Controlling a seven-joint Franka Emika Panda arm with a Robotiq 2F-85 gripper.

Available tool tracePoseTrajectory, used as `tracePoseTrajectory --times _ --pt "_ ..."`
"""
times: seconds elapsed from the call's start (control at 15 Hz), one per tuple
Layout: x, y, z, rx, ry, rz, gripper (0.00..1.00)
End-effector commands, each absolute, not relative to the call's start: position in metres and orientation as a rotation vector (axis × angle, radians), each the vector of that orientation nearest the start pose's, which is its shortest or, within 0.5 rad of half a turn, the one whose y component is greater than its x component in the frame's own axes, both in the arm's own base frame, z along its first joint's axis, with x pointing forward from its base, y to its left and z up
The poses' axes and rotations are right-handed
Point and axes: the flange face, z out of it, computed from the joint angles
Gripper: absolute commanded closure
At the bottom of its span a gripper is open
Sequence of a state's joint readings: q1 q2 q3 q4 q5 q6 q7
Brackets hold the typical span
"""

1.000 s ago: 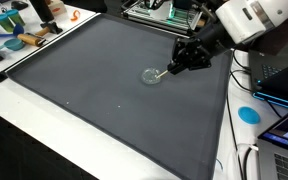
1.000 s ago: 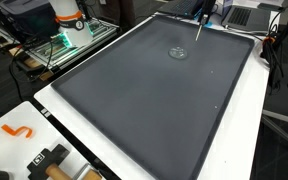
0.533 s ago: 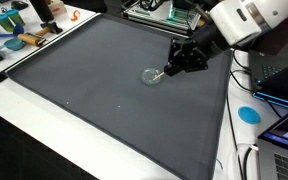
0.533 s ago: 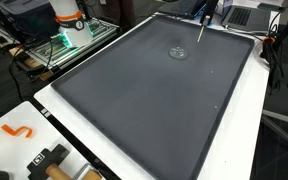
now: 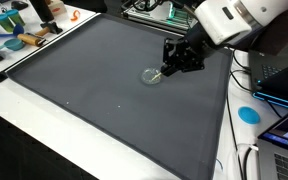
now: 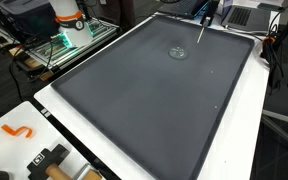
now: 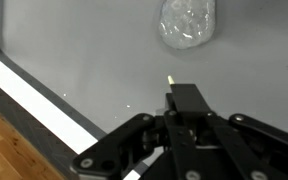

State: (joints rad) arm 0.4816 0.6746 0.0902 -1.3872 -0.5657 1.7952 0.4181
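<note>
Grey mat point(image 5: 84, 80) on worktop point(image 5: 14, 130), clear round blob point(image 5: 152, 76) near the middle of it, claw point(image 5: 176, 60) clamped shut on thin stick point(image 6: 201, 30), tip just short of blob; likely mid-approach, next: ease tip into blob without shoving it.

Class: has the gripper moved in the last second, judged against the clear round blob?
Yes. In an exterior view the gripper, holding a thin stick, has shifted slightly towards the clear round blob.

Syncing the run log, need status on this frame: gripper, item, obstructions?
Status: gripper shut on thin stick. Stick tip close to clear round blob on grey mat, contact unclear. Nothing between tip and blob.
</note>
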Motion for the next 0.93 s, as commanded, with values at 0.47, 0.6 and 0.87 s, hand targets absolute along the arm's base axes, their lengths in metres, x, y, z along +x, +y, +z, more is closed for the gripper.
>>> tracePoseTrajectory --times 0.47,0.6,0.87 --pt "0.642 0.287 0.322 2.800 0.331 -0.099 0.97" --pt "0.646 0.275 0.328 2.846 0.285 -0.095 0.97" --pt "0.654 0.250 0.343 2.933 0.194 -0.065 0.97"
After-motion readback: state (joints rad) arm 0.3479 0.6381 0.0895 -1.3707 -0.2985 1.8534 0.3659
